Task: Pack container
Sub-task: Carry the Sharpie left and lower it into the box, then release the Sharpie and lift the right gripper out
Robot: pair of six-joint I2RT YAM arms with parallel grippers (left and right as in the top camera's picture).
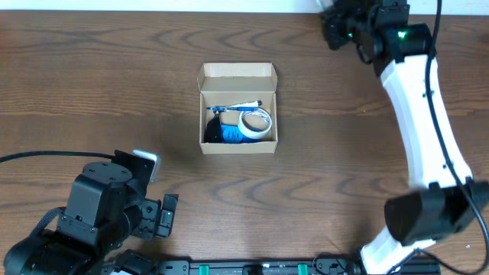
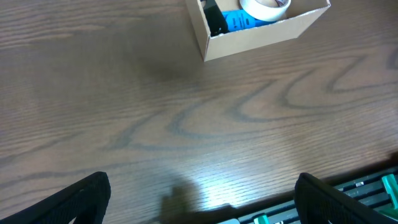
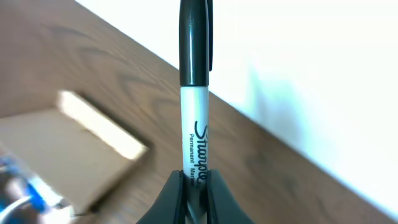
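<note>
- Two grippers are in play, and the nearer one is idle: the left gripper (image 2: 202, 182) hangs high over the table (image 1: 84, 84) at the near edge. Its jaws are spread wide with nothing between them.
- Well beyond it, mid-table, sits the container (image 1: 237, 147), its flap lid (image 1: 238, 72) folded back on the far side and its top open.
- Inside, a white tape roll (image 1: 255, 124) lies on the right and a blue item (image 1: 229, 135) beside it. A dark object (image 1: 214, 128) is on the left, and a blue-and-white pen (image 1: 237, 106) lies across the far part.
- Farthest off, at the back right corner, the right gripper (image 3: 198, 184) is clamped on a black permanent marker (image 3: 196, 112). It pinches the barrel close to the tail, so the capped end sticks out well past the fingers.
- From overhead that gripper is only a dark cluster and the marker probably hides within it; the wrist view alone shows the hold.
- Risk one: with so much barrel beyond the pinch, any knock could swing or slide the marker in the jaws. It might then drop short of the box.
- Risk two: the box is already crowded, so a marker lowered across the tape roll may perch on top. It could also stick out above the rim and keep the lid from closing.
- Risk three: an approach from the far side passes the raised flap. Catching it, or pressing on a wall, would shove the light box, since nothing steadies it.
</note>
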